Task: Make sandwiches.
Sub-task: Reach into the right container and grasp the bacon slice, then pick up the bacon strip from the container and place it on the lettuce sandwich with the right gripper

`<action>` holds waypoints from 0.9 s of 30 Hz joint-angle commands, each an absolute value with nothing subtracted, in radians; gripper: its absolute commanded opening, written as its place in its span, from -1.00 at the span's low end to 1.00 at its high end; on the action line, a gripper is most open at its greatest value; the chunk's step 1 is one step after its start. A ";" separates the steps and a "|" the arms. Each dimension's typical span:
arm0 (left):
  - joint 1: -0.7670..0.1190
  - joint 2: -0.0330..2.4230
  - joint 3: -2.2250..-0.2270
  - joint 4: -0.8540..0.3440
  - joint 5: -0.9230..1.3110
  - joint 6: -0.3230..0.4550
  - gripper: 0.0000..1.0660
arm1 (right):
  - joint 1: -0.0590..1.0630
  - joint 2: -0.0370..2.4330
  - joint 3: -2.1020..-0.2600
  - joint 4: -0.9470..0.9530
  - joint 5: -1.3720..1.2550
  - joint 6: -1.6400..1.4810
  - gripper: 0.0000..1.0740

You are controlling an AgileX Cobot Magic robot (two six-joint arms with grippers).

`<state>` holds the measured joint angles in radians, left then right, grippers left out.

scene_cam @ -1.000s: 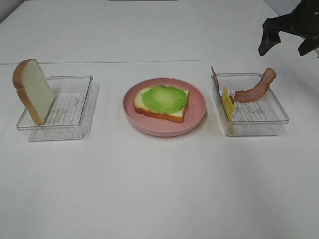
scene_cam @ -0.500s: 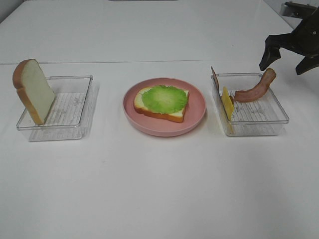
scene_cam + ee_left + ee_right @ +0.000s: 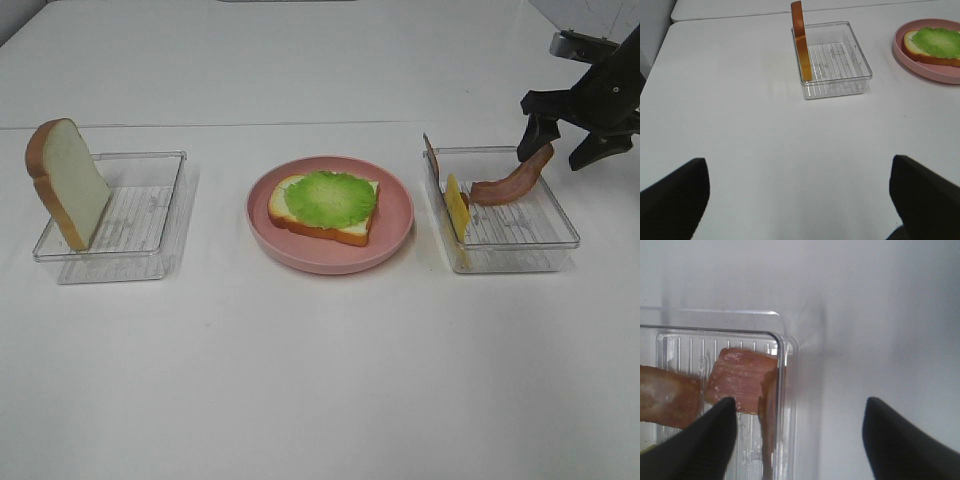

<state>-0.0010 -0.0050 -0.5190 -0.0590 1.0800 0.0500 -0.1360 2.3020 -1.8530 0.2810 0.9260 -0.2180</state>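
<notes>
A bread slice topped with green lettuce (image 3: 325, 200) lies on the round pink plate (image 3: 330, 260) at the table's middle; the lettuce-topped slice (image 3: 935, 42) also shows in the left wrist view. A second bread slice (image 3: 68, 180) leans upright at the left end of the left clear tray (image 3: 150, 215). The right clear tray (image 3: 520, 250) holds a curved bacon strip (image 3: 515, 180) and a yellow cheese square (image 3: 457, 208) standing on edge. My right gripper (image 3: 556, 150) hangs open just above the bacon's raised end (image 3: 742, 380), straddling the tray's wall (image 3: 782, 390). My left gripper (image 3: 800, 200) is open above bare table.
Another reddish strip (image 3: 431, 155) leans at the right tray's far left corner. The tabletop is white, with a seam (image 3: 250, 125) running across it behind the trays. The left tray (image 3: 835, 65) sits well ahead of the left gripper.
My right gripper has come down and to the left to the bacon's raised end, and its jaws have narrowed a little. Food and left gripper have not moved.
</notes>
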 commanded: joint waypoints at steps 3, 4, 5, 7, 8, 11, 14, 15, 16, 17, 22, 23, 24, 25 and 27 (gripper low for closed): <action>0.001 -0.017 -0.518 -0.068 1.074 0.054 0.68 | -0.140 2.302 -1.863 0.294 0.913 -0.227 -0.53; 0.001 -0.017 -0.518 -0.068 1.074 0.054 0.68 | -0.140 2.302 -1.863 0.294 0.913 -0.227 -0.53; 0.001 -0.017 -0.518 -0.068 1.074 0.054 0.68 | -0.140 2.302 -1.863 0.301 0.914 -0.241 -0.84; 0.001 -0.017 -0.518 -0.068 1.074 0.054 0.68 | -0.140 2.302 -1.863 0.309 0.917 -0.252 -0.97; 0.001 -0.017 -0.518 -0.068 1.074 0.054 0.68 | -0.140 2.302 -1.863 0.325 0.922 -0.273 -1.00; 0.001 -0.017 -0.518 -0.068 1.074 0.054 0.68 | -0.140 2.302 -1.863 0.332 0.925 -0.283 -1.00; 0.001 -0.017 -0.518 -0.068 1.074 0.054 0.68 | -0.140 2.302 -1.864 0.332 0.935 -0.282 -1.00; 0.001 -0.017 -0.518 -0.068 1.074 0.054 0.68 | -0.140 2.301 -1.867 0.332 0.946 -0.282 -1.00; 0.001 -0.017 -0.518 -0.068 1.074 0.054 0.68 | -0.140 2.301 -1.867 0.332 0.946 -0.282 -1.00; 0.001 -0.017 -0.518 -0.068 1.074 0.054 0.68 | -0.140 2.298 -1.869 0.334 0.952 -0.281 -1.00; 0.001 -0.017 -0.518 -0.068 1.074 0.054 0.68 | -0.140 2.271 -1.879 0.355 0.975 -0.278 -1.00; 0.001 -0.017 -0.518 -0.068 1.074 0.054 0.68 | -0.139 2.251 -1.879 0.357 0.981 -0.278 -1.00; 0.001 -0.017 -0.518 -0.068 1.074 0.054 0.68 | -0.139 2.251 -1.879 0.357 0.981 -0.278 -1.00; 0.001 -0.017 -0.518 -0.068 1.074 0.054 0.68 | -0.139 2.240 -1.879 0.358 0.985 -0.278 -1.00; 0.001 -0.017 -0.518 -0.068 1.074 0.054 0.68 | -0.139 2.213 -1.879 0.362 0.993 -0.278 -1.00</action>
